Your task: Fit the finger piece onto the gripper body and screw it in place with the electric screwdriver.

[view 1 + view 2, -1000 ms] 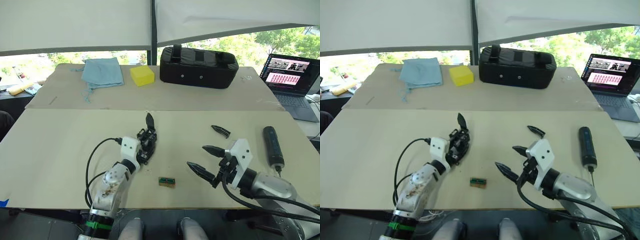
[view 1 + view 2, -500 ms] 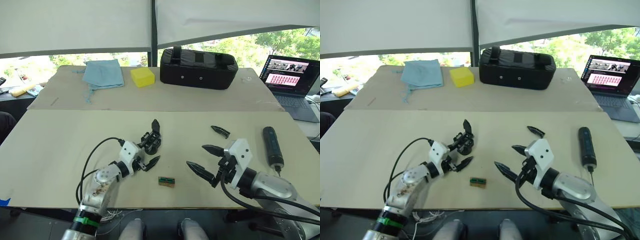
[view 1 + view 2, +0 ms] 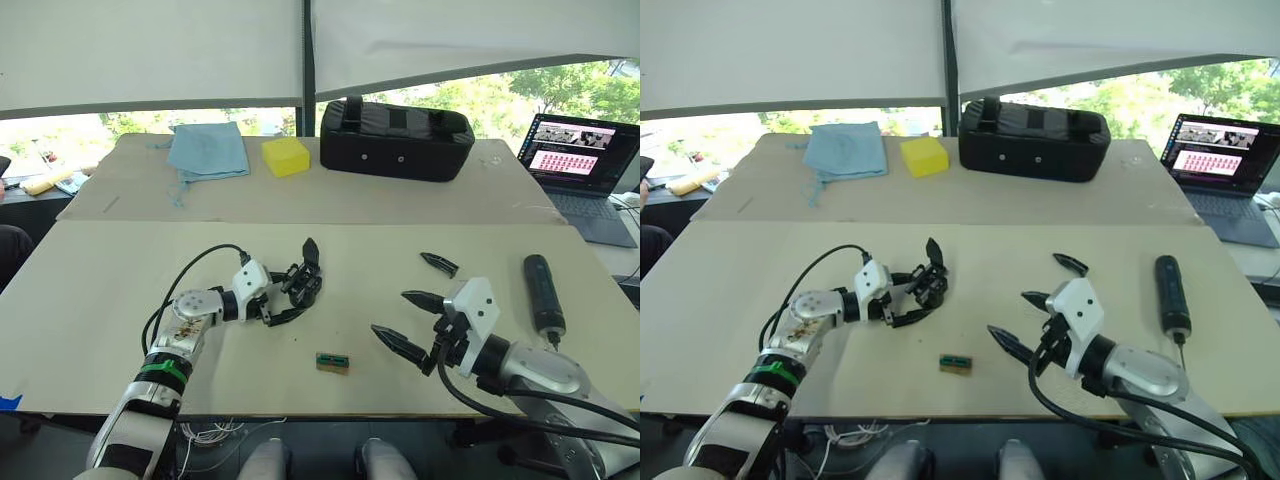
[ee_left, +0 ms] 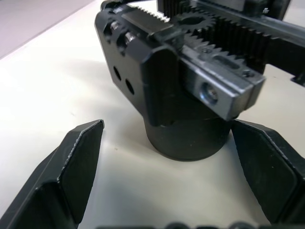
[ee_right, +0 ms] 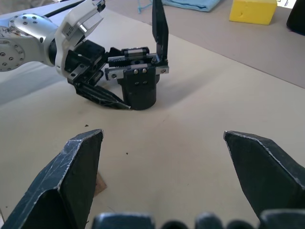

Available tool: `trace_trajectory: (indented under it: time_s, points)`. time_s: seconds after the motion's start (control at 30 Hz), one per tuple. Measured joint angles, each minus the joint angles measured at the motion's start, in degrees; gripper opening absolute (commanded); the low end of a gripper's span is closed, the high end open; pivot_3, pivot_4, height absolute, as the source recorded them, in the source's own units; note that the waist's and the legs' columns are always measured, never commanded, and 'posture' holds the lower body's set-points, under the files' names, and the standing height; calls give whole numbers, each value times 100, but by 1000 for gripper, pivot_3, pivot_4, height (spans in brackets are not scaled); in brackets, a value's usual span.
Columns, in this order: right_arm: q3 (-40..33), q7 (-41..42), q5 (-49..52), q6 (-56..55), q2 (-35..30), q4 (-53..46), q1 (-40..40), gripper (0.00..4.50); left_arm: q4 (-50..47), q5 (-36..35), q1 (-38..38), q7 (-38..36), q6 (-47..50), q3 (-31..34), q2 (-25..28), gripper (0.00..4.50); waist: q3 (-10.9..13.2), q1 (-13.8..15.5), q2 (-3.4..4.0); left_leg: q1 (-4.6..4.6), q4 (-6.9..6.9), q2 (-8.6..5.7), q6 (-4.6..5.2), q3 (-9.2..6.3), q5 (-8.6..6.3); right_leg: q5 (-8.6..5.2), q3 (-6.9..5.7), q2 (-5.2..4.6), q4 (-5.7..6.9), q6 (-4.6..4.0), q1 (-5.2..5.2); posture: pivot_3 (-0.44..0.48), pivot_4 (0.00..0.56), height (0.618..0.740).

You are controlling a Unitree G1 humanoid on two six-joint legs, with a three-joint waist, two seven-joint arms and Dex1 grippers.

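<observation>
Nearest us on the table (image 3: 90, 290) lies a small green-and-brown block (image 3: 333, 362), between our two arms. Our right gripper (image 3: 410, 322) hovers well above the tabletop at the near right, its two black fingers spread wide apart and holding nothing. Our left gripper (image 3: 292, 296) reaches in from the near left, its fingers set apart on either side of the gripper body (image 3: 305, 283); in the left wrist view a gap shows beside one finger (image 4: 71, 167), while the other sits close against the round base, and we cannot tell if it touches. The gripper body stands upright near the middle of the table, its pointed finger sticking up. The finger piece (image 3: 440, 263) lies flat to the right, just beyond our right gripper. The screwdriver (image 3: 543, 293) lies further right, near the edge. On the far table sit a blue cloth (image 3: 207, 150), a yellow block (image 3: 285, 153), a black case (image 3: 396, 135) and, at right, an open laptop (image 3: 582, 160).
</observation>
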Motion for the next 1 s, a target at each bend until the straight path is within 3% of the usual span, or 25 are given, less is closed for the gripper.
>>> trace_trajectory:
  time_s: [0.1, 0.13, 0.4, 0.47, 0.57, 0.9, 1.0]
  points:
    - [37, 1, -145, -48, 4, 3, 49, 4500, 37, -11, -6, -58, -11, 53, -47, 2343, 0, -1, 0, 0, 0, 0, 0, -5, 0, -1, 0, 0, 0, 2, 0, 0, 150, 740]
    - [44, 1, -163, -51, 8, 8, 63, 4500, 37, -14, -5, -82, -5, 61, -62, 2296, 0, -1, 0, 0, 0, 0, 0, -7, 0, 0, 0, 0, 0, 0, -1, 0, 150, 740]
    - [59, -4, -258, -131, 79, 24, 129, 4500, -519, -104, 325, -133, 312, 167, -245, 2297, 0, 26, 0, -3, 0, -6, 0, -26, 0, 5, 2, -13, -2, -7, 1, 0, 150, 740]
    - [66, -3, -271, -134, 81, 25, 144, 4500, -565, -109, 330, -129, 439, 168, -243, 3321, 0, 26, 0, -1, 0, -8, 0, -26, 0, 5, 2, -13, -2, -5, 1, 0, 150, 740]
    - [74, 8, -367, -173, 81, 53, 152, 4500, -561, -48, 291, -100, 514, 152, -244, 4431, 0, 27, 0, 0, 0, -8, 0, -25, 0, -1, 1, -10, -1, 4, 2, 0, 150, 740]
    - [73, 75, -427, -199, 81, 182, 124, 4500, -28, 131, -130, -58, 414, 120, -487, 4431, 0, 46, 0, 0, 0, -10, 0, -23, 0, -8, 0, -10, -2, 18, 6, 0, 150, 740]
    - [73, 81, -437, -200, 81, 185, 125, 4500, 134, 156, -220, -30, 280, 92, -630, 3649, 0, 36, 0, -1, 0, -10, 0, -23, 0, -6, 0, -10, -4, 15, 5, 0, 150, 740]
